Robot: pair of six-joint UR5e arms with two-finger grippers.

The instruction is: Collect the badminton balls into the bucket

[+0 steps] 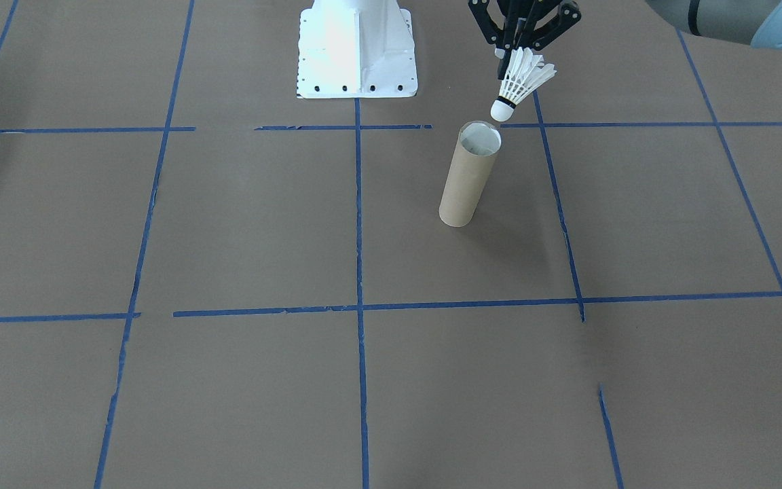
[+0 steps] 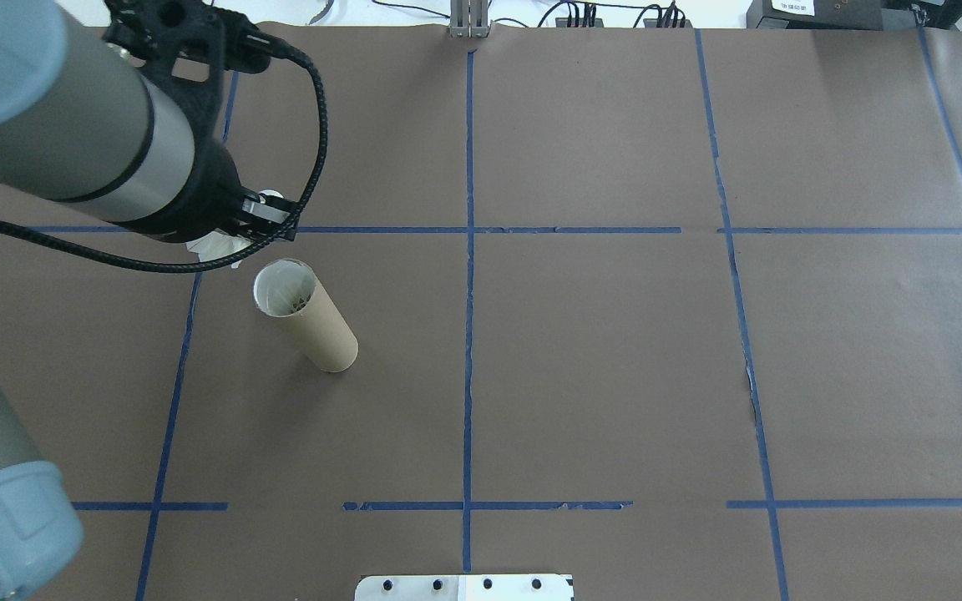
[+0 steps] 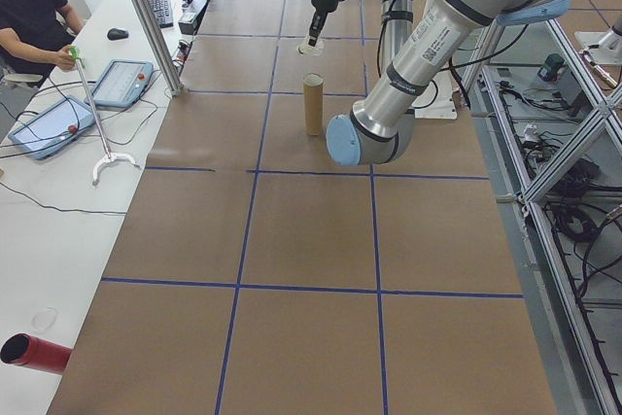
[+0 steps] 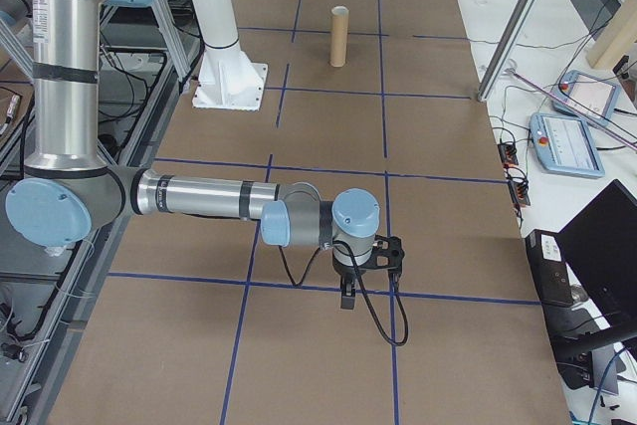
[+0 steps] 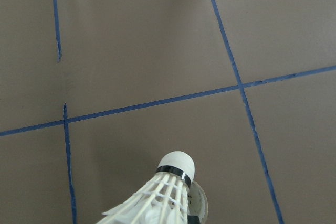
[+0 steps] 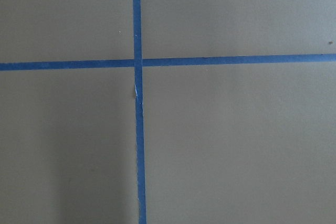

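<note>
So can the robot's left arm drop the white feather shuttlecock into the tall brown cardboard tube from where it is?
Probably not quite yet. The left gripper holds the white feather shuttlecock cork-down, above and just beside the tall brown cardboard tube. Nothing blocks the open top, so a small sideways shift should line it up.

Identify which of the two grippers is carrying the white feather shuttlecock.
The left gripper: it holds the white feather shuttlecock above the brown cardboard tube; the right gripper carries nothing.
</note>
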